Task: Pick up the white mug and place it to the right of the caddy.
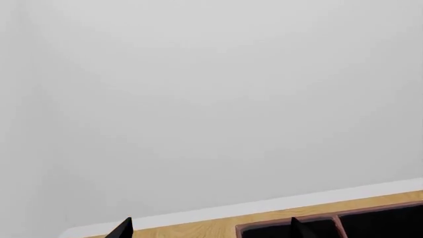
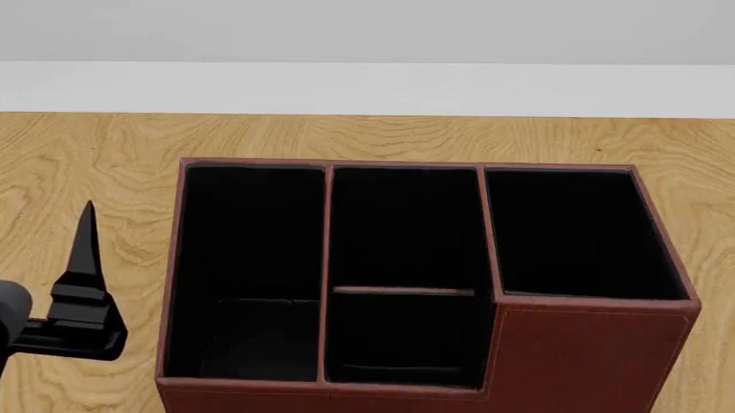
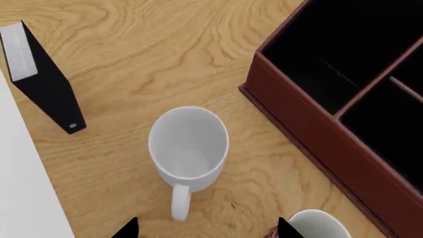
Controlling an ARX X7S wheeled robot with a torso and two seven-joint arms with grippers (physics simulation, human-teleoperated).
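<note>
White mug [image 3: 188,146] below, perhaps ungrasped.

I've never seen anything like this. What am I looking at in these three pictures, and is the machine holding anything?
These are simulated camera views from a two-armed robot. The head view looks down on a wooden table with a red-brown caddy; the left tool shows there as black prongs. The other two cameras sit on the wrists. The left one mostly sees a wall. The right one looks down on a white mug, a black box with a white top and the rim of a second mug. The right tool is open above the white mug, holding nothing.
</note>
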